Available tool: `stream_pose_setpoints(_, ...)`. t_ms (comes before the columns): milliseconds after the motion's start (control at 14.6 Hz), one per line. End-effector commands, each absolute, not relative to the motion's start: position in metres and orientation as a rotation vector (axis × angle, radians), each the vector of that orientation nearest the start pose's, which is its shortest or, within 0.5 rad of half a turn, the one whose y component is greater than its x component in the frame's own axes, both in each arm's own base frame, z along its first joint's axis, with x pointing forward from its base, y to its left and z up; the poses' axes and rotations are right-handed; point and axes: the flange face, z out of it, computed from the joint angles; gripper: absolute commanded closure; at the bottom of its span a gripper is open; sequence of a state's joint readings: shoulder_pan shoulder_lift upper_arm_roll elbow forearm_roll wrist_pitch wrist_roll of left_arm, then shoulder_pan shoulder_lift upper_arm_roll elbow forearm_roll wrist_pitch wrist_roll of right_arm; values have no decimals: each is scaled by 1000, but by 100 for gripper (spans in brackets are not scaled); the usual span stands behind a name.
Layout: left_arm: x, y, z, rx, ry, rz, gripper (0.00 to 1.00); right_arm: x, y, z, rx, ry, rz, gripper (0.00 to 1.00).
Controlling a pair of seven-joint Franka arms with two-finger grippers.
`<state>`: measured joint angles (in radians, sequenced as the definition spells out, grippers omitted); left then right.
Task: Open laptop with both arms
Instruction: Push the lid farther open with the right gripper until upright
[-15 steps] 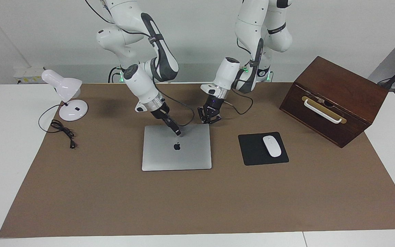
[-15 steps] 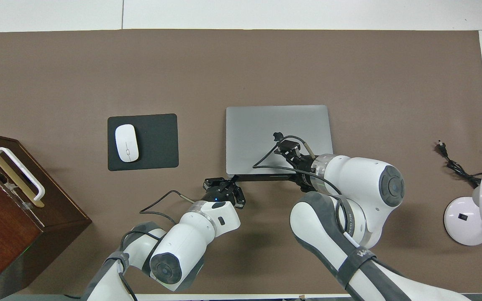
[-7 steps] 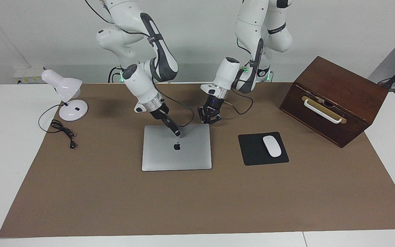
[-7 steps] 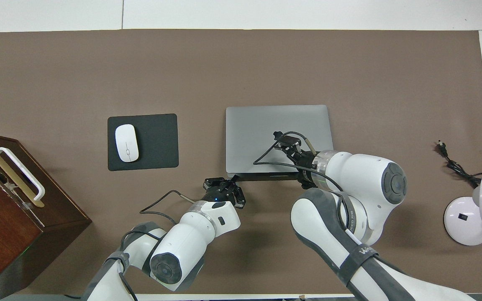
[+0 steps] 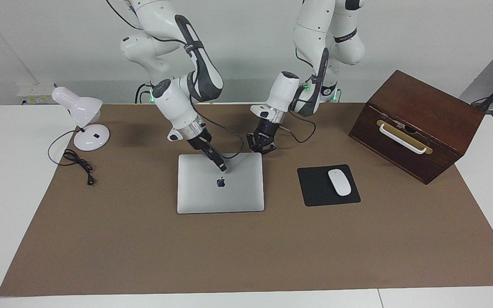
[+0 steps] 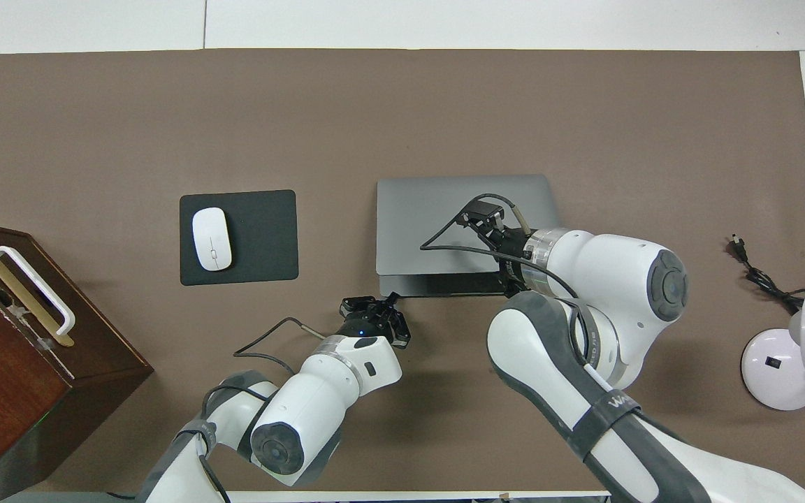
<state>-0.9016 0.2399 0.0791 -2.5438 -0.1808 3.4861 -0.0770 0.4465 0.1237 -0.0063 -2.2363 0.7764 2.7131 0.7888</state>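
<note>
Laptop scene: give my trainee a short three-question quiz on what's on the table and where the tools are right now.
1. True or false: the laptop stands wide open with its keys showing.
2. Which tool is over the laptop's lid? A: the left tool. B: the right tool. C: neither.
3. Fill in: the white mouse rests on the black ____.

Key
1. False; the lid is raised only slightly at its edge nearer to the robots.
2. B; the left tool is shut beside the laptop's corner.
3. mouse pad
</note>
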Motion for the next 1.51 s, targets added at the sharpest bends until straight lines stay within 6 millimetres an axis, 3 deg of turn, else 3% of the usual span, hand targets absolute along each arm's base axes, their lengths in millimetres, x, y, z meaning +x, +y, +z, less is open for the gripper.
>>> stream_pose_setpoints(0,367,-365,243,-3106,905,-1078,100,550,216,351,-2227,1249,-66,0)
stream_pose_setpoints(274,367,-364,241,-3105,903,-1071,100,558,217,362,-2218,1238,-21,0)
stream_pose_setpoints(754,367,-364,240,-3103,907,-1069,100,590,193,392,-2176,1237,-43,0)
stream_pose_setpoints(1028,367,-364,240,-3103,907,-1069,100,599,193,396,-2173,1220,-79,0)
stream_pose_setpoints(1439,367,-364,240,-3102,910,-1069,100,622,172,407,-2151,1209,-143,0)
